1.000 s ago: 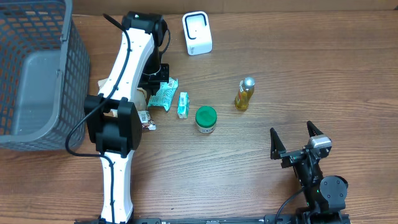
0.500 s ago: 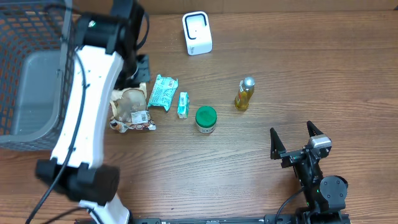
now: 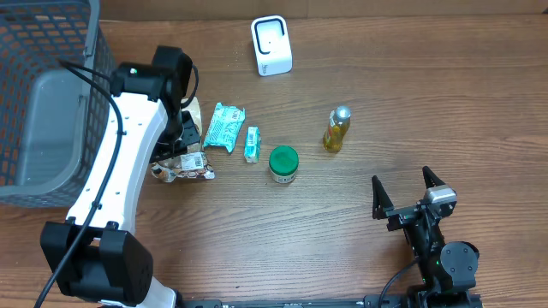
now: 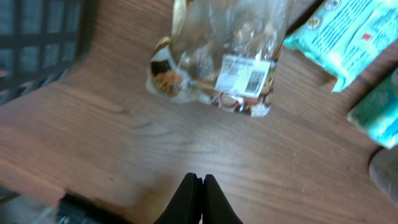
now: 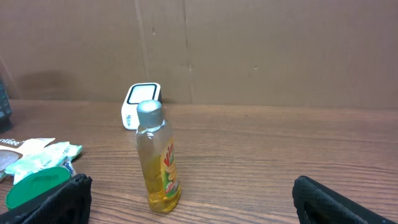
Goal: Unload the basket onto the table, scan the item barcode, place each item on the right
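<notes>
On the table [image 3: 385, 77], near the basket [image 3: 98, 77], the bag [image 4: 217, 56] lies flat with its label up. The left gripper [image 4: 196, 180] hangs over the wood just short of it, pinched shut and empty. The right gripper [image 3: 401, 180] sits wide open, well apart. I'd open the 2 left fingers first and take the bag by an edge, then face it to the scanner [image 3: 271, 45] — never covering or creasing the label [image 4: 244, 73].
</notes>
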You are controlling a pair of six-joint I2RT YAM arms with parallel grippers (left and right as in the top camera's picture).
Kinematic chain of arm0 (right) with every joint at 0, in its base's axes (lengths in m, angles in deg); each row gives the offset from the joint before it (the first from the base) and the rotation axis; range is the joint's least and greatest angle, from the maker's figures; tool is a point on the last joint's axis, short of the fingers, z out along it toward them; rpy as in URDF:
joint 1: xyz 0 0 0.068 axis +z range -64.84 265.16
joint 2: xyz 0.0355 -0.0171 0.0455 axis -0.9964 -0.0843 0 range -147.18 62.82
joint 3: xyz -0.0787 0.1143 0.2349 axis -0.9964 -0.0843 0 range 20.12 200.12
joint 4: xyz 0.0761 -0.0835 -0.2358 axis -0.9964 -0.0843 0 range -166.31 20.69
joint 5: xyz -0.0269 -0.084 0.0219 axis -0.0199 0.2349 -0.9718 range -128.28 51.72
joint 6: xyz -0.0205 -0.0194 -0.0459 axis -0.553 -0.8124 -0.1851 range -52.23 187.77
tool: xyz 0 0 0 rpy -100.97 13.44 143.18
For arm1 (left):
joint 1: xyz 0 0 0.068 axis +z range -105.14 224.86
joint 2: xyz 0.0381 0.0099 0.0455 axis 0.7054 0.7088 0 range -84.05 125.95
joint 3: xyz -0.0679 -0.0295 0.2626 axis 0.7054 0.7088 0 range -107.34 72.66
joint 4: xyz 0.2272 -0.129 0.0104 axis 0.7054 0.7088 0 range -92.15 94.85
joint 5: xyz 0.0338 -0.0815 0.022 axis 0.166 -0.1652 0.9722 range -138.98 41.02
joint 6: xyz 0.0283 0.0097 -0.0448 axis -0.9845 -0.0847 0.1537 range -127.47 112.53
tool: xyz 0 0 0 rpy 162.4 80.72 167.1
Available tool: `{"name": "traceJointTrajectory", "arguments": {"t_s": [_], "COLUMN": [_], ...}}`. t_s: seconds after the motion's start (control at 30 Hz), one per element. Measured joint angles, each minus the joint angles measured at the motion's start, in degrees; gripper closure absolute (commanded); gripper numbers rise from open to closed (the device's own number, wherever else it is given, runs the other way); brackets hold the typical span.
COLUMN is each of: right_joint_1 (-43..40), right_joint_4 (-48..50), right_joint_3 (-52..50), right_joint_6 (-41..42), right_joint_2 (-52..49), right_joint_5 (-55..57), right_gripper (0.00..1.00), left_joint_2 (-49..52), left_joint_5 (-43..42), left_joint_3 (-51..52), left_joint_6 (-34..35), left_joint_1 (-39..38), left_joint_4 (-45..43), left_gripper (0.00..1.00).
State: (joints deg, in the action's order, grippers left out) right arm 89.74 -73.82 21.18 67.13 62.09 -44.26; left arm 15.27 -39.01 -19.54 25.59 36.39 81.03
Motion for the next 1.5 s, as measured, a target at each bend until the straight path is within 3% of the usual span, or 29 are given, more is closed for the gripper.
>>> {"name": "traceJointTrajectory", "arguments": {"t_s": [0.5,0.67,0.87,1.13,1.5], "right_joint_1": [0.00,0.02,0.00,0.00,0.00], "right_joint_4": [0.02,-0.02,0.00,0.02,-0.02], "right_joint_3": [0.00,0.00,0.00,0.00,0.00], "right_joint_6": [-0.02,0.00,0.00,-0.02,0.00], "right_joint_2": [0.00,0.00,0.00,0.00,0.00], "right_joint_5": [-0.02,-0.02,-0.02,0.00,0.00], "right_gripper": [0.00,0.00,0.00,0.00,0.00], "left_joint_2": [-0.04,0.11,1.38,10.25,10.91], "left_joint_5": [3.19,4.87,5.73,5.73,-0.57], "left_joint_3": [18.36,19.71,19.71,19.76,18.99], "left_joint_6": [2.14,2.78,2.25,-5.75,-14.14], "left_joint_1": [2.58,7.06,8.13,8.09,7.32], "left_joint_4": [-17.90,-27.89,-29.92,-38.82,-44.48], "left_gripper": [0.96,0.96,0.96,0.96,0.96]}}
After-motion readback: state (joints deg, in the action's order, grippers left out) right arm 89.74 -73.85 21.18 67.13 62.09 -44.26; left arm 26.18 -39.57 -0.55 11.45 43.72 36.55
